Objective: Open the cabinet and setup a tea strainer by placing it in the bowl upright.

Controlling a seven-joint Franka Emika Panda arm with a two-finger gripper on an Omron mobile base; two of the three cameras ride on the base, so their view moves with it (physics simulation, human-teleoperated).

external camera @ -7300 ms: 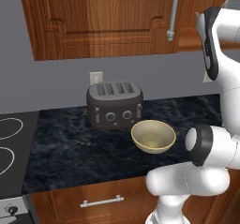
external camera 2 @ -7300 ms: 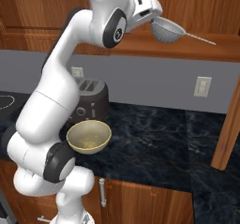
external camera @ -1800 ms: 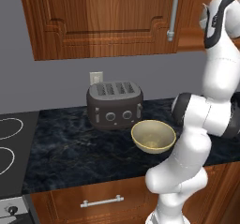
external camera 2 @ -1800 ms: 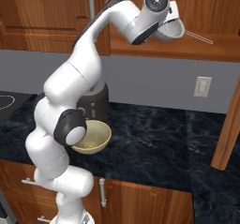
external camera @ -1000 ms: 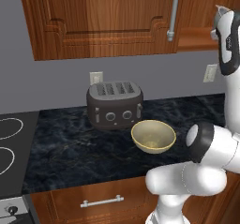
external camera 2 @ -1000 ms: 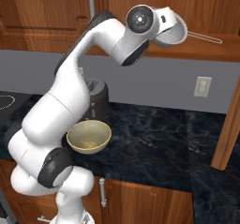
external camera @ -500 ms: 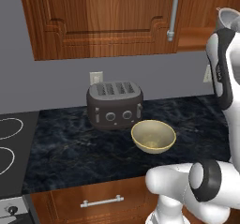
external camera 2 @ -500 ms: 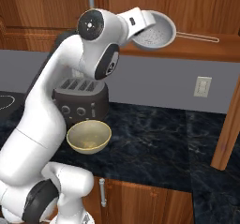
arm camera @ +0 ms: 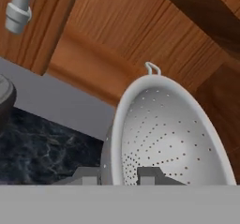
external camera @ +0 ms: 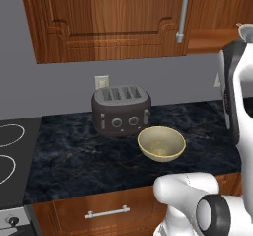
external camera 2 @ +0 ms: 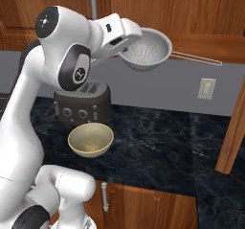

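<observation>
This is a home kitchen, rendered rather than filmed. A dark marbled stone counter point(external camera: 89, 156) runs across the middle of the left base view, with a four-slot toaster point(external camera: 120, 110) and a cream bowl point(external camera: 161, 143) on it. Reddish-brown wooden wall cabinet point(external camera: 108, 20) fills the top, a drawer point(external camera: 106, 212) sits at the bottom, stove rings point(external camera: 10, 148) show at the left edge of the left base view, and a wall socket point(external camera 2: 206, 88) sits at mid-right of the right base view

The silver mesh tea strainer point(external camera 2: 146, 48) hangs in the air, basket tilted, its thin handle pointing sideways along the reddish-brown cabinet point(external camera 2: 191, 7). The cream bowl point(external camera 2: 91, 140) sits upright on the counter, well below it.
</observation>
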